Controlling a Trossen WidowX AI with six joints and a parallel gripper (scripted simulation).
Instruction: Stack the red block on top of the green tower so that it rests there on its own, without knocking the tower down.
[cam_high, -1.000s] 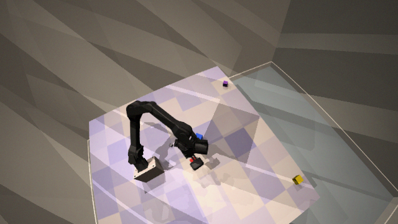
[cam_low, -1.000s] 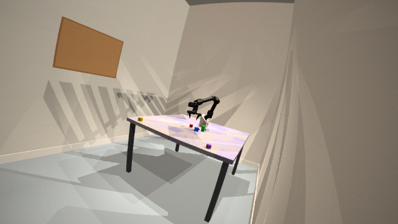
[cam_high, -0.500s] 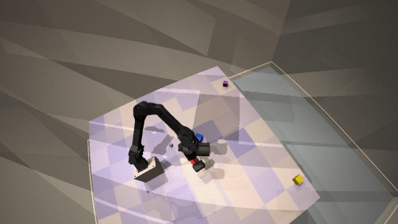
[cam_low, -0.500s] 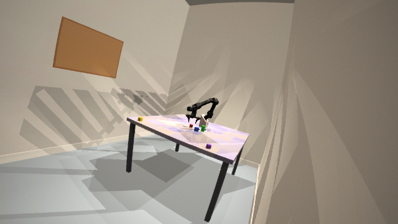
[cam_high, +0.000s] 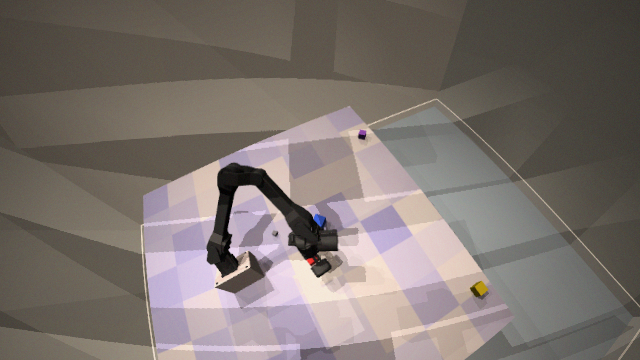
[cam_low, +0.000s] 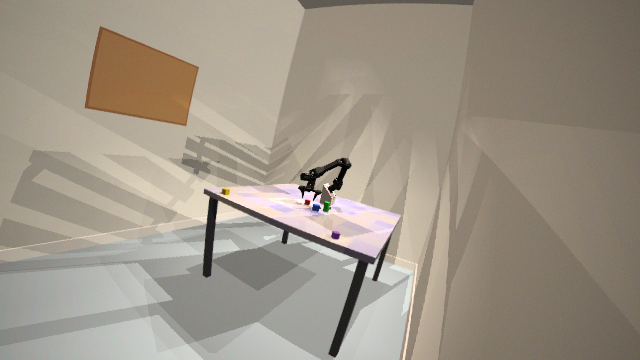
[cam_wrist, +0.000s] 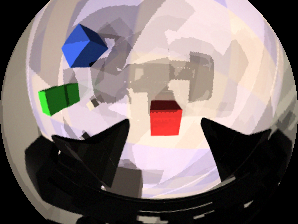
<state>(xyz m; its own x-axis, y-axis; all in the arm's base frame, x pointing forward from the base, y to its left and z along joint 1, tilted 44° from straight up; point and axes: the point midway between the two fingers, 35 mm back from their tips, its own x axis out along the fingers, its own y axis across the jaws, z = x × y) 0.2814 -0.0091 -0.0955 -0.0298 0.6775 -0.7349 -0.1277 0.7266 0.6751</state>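
Top view: high, angled down over the pale chequered table top (cam_high: 400, 260). Exterior: distant, room-wide. Wrist: close, downward (fisheye). All share the small red cube (cam_wrist: 165, 117).

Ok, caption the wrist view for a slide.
Open gripper poised above the red block, with the green tower and blue block off to its side.
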